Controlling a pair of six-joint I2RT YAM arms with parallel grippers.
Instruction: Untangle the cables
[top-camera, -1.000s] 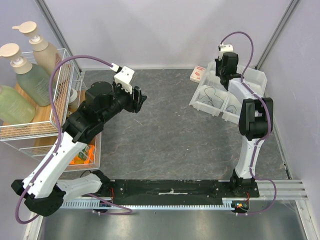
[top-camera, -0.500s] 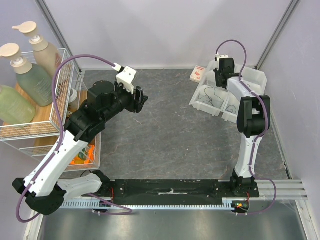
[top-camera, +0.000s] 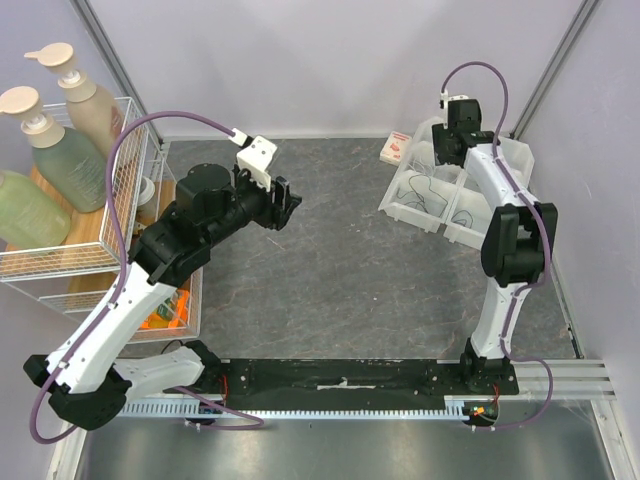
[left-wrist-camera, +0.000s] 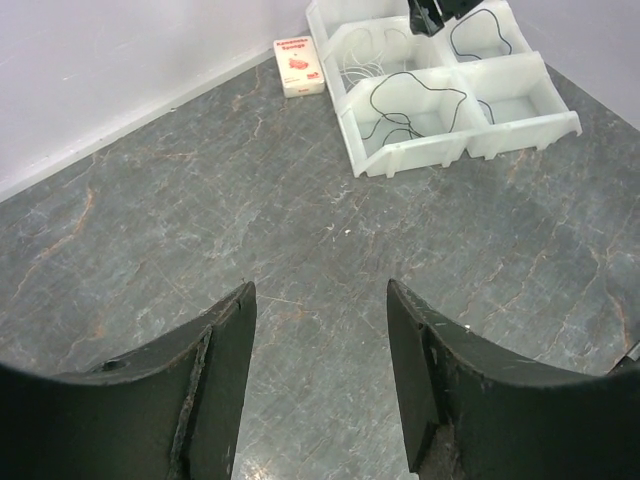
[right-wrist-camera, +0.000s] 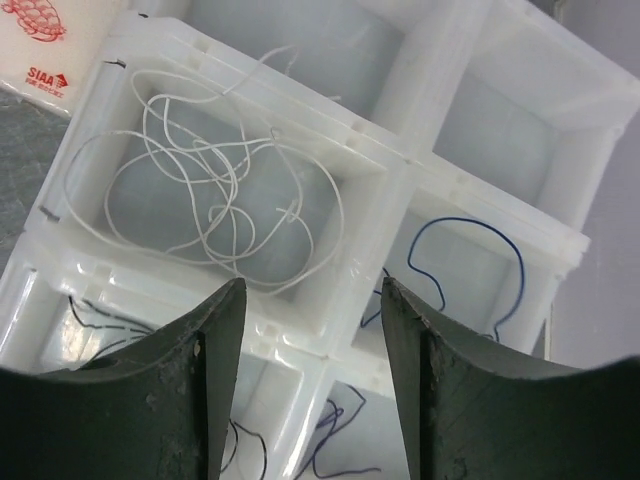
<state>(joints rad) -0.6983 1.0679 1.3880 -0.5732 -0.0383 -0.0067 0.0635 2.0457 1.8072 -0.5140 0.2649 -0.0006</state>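
Observation:
The cables lie in a white divided bin at the back right. In the right wrist view, a white cable curls in one compartment. A dark blue cable loops in the compartment to its right, and a black cable shows at the lower left. My right gripper hovers open over the dividers where these compartments meet, holding nothing. It shows at the bin's far end in the top view. My left gripper is open and empty above bare table, far from the bin, where a black cable shows.
A small white card box lies beside the bin's far left corner. A wire basket with pump bottles stands at the left edge, with a wooden tray below it. Grey walls close in the back and right.
My right gripper has gone from shut to open and shifted toward me over the bin. The left arm has edged a little to the right.

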